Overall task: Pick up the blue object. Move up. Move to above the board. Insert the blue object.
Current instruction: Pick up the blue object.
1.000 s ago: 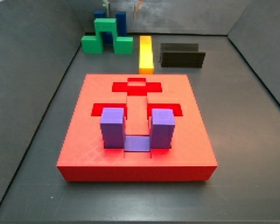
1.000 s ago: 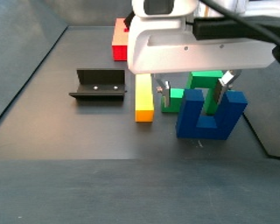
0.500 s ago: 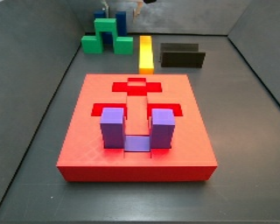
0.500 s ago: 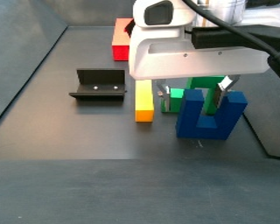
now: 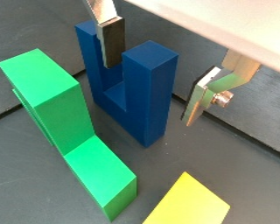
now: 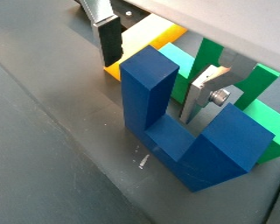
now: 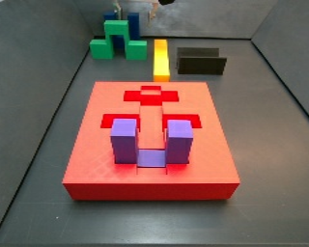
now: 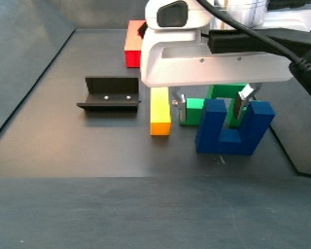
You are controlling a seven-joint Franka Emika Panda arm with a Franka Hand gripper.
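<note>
Board (image 7: 105,174) lies well apart from the pick site; its recess carries a purple U-block (image 7: 151,143), and the cross-shaped recess behind that looks unfilled. Blue object (image 8: 233,129) stands upright on the surface just beside the green block (image 5: 63,122) and near the yellow bar (image 8: 159,107). Gripper (image 5: 154,72) is low over it, fingers (image 5: 109,39) spread, straddling one prong, both pads apart from it. Judgement: centre on that prong before closing, so the squeeze does not tip the piece.

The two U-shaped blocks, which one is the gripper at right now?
The dark navy blue object on the floor beside the green block; the gripper straddles one prong. The purple block sits in the board.
</note>
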